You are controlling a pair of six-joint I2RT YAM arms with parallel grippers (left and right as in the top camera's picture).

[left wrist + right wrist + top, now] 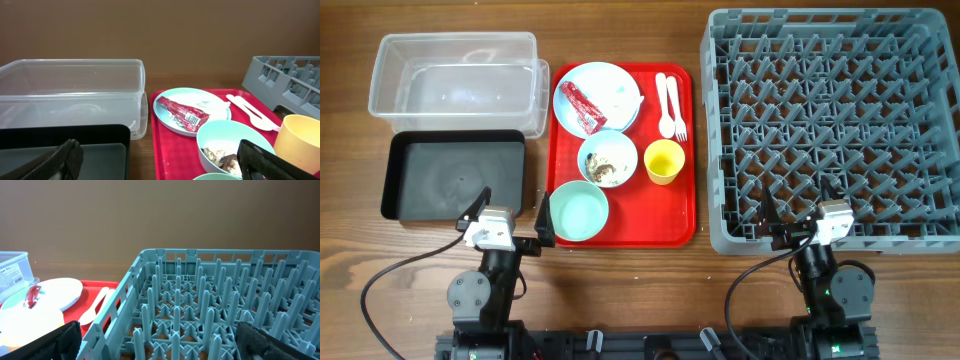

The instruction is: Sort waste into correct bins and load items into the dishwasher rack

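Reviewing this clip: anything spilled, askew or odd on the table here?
Nothing stands out. The red wrapper lies on the pale blue plate, the food scraps sit inside the pale blue bowl, and nothing has spilled onto the red tray. The white spoon and fork lie side by side.

Red wrapper (582, 107) on blue plate (612, 80); scraps (609, 171) in blue bowl (589, 150); grey rack (830, 130) right; clear tub (455, 80), black tray (455, 178) left.

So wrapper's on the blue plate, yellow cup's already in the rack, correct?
Not quite. The yellow cup sits on the red tray, not in the rack; overhead shows it. The wrapper is on the blue plate.
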